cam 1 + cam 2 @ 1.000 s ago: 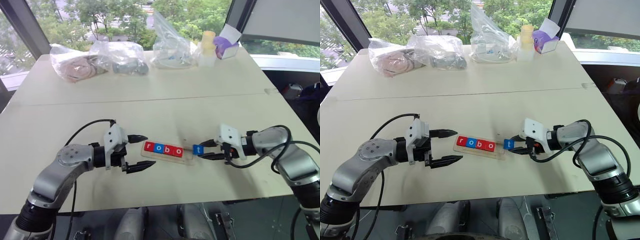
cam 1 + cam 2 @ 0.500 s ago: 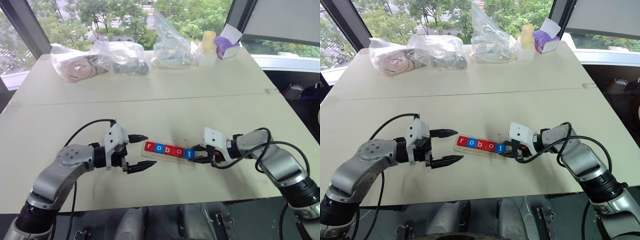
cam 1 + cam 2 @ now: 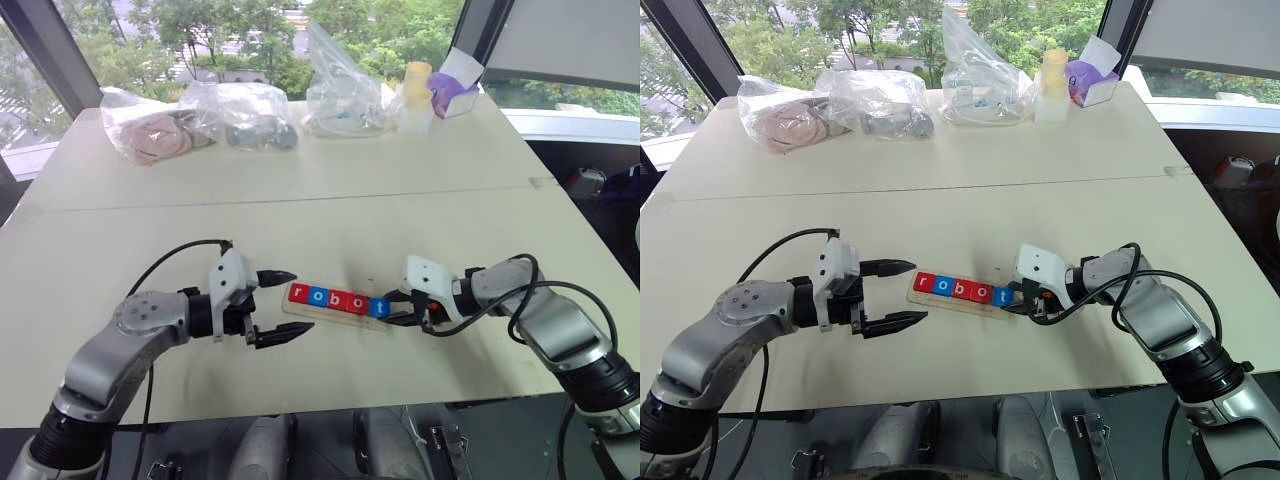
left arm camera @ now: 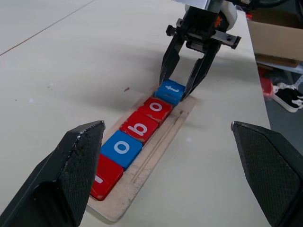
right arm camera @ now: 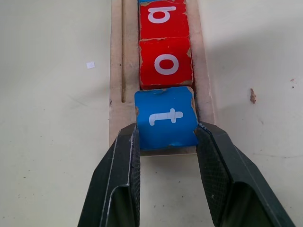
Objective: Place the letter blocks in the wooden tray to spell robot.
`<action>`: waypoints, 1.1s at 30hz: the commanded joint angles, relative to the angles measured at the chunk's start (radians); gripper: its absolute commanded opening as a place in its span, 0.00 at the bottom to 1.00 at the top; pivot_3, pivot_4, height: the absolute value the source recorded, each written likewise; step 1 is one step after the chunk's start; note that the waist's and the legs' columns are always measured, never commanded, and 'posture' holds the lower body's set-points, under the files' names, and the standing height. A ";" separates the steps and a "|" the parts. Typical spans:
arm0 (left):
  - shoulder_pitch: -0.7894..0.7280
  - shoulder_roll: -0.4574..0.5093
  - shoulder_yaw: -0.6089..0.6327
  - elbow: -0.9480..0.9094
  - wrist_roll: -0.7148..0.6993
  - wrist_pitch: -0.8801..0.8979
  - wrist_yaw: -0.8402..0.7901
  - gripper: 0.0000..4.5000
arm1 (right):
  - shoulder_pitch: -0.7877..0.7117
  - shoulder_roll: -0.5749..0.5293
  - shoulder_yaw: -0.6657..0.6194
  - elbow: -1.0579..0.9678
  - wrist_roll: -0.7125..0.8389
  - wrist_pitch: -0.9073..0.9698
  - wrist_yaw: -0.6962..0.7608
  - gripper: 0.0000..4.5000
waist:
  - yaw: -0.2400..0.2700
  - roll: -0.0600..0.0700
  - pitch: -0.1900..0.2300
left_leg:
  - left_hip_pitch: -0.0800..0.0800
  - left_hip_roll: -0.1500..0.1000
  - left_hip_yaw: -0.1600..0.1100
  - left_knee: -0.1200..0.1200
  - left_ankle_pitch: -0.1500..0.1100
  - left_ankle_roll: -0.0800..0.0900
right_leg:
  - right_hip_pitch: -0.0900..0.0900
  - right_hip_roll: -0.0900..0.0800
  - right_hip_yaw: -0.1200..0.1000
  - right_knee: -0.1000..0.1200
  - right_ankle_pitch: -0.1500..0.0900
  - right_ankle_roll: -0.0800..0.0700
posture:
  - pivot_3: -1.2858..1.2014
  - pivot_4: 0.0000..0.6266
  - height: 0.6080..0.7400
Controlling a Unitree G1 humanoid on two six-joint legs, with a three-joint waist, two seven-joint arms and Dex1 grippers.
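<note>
Right wrist view: right tool (image 5: 166, 142), clamped on t block (image 5: 166, 117), has reached wooden tray (image 5: 116, 71).

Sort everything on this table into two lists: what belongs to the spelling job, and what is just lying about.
Belongs to the job:
- letter blocks, red and blue
- blue t block, held by the right claw
- wooden tray

Just lying about, at the table's far edge:
- clear plastic bags
- pale yellow bottle
- purple box
</note>
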 commanded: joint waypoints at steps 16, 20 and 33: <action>-0.006 0.004 0.018 -0.033 -0.017 -0.004 0.005 1.00 | -0.063 -0.042 -0.102 0.040 0.031 0.030 -0.006 0.99 | 0.001 0.000 0.000 | 0.000 0.000 0.000 0.000 0.000 0.000 | 0.000 0.000 0.000 0.000 0.000 0.000 | 0.52 0.24 1.00; -0.010 0.004 0.016 -0.028 -0.016 -0.006 0.000 1.00 | -0.064 -0.051 -0.099 0.091 0.007 -0.014 -0.019 0.99 | 0.000 0.000 0.000 | 0.000 0.000 0.000 0.000 0.000 0.000 | 0.000 0.000 0.000 0.000 0.000 0.000 | 0.52 0.24 1.00; -0.006 0.006 0.018 -0.034 -0.016 -0.003 0.001 1.00 | -0.065 0.013 -0.056 0.138 -0.030 -0.057 -0.050 0.99 | 0.000 0.000 0.000 | 0.000 0.000 0.000 0.000 0.000 0.000 | 0.000 0.000 0.000 0.000 0.000 0.000 | 0.52 0.24 1.00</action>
